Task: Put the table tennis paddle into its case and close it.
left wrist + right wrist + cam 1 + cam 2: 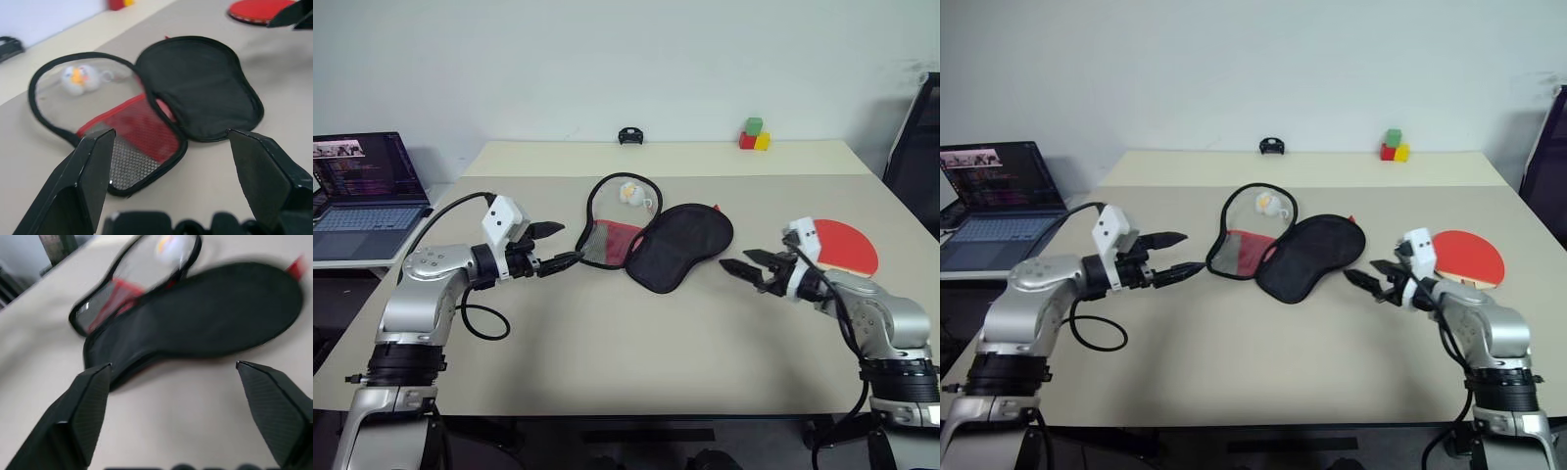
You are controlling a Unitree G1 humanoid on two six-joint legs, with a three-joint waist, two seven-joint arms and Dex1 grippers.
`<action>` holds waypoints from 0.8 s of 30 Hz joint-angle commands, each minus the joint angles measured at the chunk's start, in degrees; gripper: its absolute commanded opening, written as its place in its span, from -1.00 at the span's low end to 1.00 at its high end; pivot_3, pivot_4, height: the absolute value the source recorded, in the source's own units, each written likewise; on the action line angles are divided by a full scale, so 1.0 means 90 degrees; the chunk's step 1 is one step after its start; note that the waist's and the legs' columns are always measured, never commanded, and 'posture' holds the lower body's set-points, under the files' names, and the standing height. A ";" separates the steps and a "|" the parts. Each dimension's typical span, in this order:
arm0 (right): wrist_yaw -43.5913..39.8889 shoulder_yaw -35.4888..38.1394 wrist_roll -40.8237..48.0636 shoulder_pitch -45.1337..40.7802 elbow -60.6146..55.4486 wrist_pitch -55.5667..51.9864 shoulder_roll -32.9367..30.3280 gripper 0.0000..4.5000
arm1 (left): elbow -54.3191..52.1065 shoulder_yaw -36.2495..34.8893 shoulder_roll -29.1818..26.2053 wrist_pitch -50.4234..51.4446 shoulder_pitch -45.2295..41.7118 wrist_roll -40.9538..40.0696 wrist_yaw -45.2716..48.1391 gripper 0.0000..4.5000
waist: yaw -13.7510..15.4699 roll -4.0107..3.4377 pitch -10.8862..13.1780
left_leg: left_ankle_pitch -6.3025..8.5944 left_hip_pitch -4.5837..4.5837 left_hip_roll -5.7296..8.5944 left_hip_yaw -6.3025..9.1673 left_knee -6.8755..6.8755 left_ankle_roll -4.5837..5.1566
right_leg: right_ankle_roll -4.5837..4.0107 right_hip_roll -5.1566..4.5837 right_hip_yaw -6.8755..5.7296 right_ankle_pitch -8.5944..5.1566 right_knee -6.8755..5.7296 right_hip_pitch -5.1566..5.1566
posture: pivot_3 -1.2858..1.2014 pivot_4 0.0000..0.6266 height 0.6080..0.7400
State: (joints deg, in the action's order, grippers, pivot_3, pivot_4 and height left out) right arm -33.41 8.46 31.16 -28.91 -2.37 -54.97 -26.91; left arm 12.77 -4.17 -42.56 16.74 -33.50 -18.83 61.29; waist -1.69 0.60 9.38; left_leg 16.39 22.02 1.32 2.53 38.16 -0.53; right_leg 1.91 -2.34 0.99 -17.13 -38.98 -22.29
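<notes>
Head stereo pair looking forward-down over table [607,372], both wrist cameras close, facing the open case [195,93]

Beige table [607,333], second lighter table [548,157] butted against its far edge. On the near one: the case [656,240] lying unzipped and splayed flat at centre, black half toward the right, clear-and-red mesh half toward the left, small white toy [632,193] seen at the clear half. The table tennis paddle [844,247] lies flat near the right edge, red face up, well apart from the case. Far table: small black object [629,135] at the back middle, red, green and yellow blocks [754,135] stacked at the back right.
</notes>
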 commanded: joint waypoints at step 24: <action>0.0879 -0.0659 -0.0787 -0.1449 0.2060 0.0926 0.1991 0.99 | 0.0029 0.0024 -0.0153 -0.0276 -0.0323 0.0242 0.0191 0.78 | -0.0025 0.0000 0.0000 | 0.0000 0.0001 0.0000 0.0003 -0.0003 0.0000 | 0.0000 0.0006 0.0000 0.0000 -0.0001 -0.0008 | 0.03 -0.52 1.00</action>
State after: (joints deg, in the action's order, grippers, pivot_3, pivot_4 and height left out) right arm -25.85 1.53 23.85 -39.99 16.35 -48.56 -9.78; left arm 15.02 -2.56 -42.66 14.76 -36.24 -16.45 63.16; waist -1.91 0.60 9.39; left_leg 16.39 22.03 1.32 2.56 38.14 -0.53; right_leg 1.91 -2.29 0.98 -17.13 -39.00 -22.37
